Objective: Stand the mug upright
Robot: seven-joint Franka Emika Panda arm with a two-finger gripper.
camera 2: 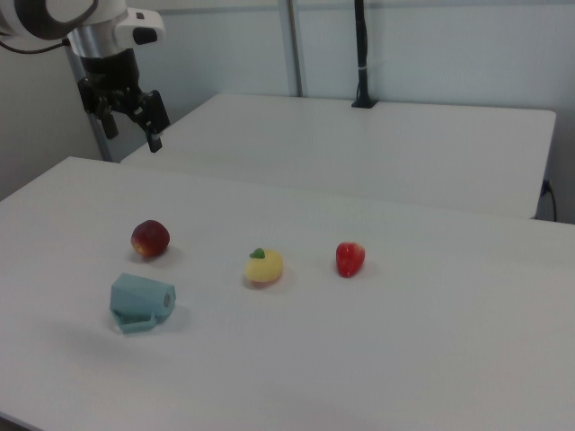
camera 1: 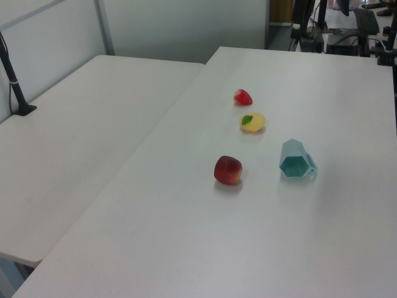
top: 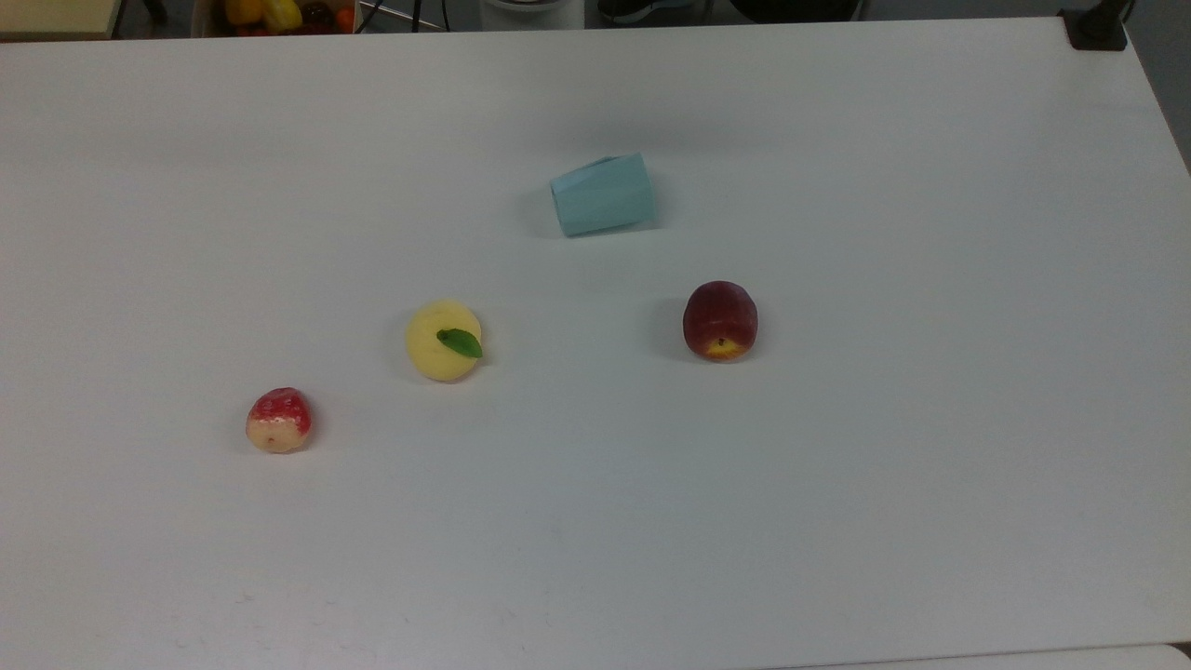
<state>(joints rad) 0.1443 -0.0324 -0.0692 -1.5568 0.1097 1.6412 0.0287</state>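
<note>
1. The mug (top: 603, 194) is lying on its side on the white table (top: 837, 484), apart from everything else; in the top view it is sitting toward the far middle, with the red apple (top: 720, 321) nearer and to the right, the yellow fruit with a green leaf (top: 445, 340) nearer and to the left, and the strawberry (top: 278, 421) nearest of all, far left.
2. The gripper (camera 2: 133, 118) is hanging high above the table's far left corner in the right view, well apart from the mug (camera 2: 142, 303); its two fingers are standing open and holding nothing.
3. I judge the task to be sitting at its opening step (nothing is being grasped yet): the arm is needing to travel down to the mug, close on its wall or rim, then tip it onto its narrower base.
4. The left view is looking straight into the mug's (camera 1: 296, 160) hexagonal mouth and showing the handle against the table at its right, which the top view is hiding.
</note>
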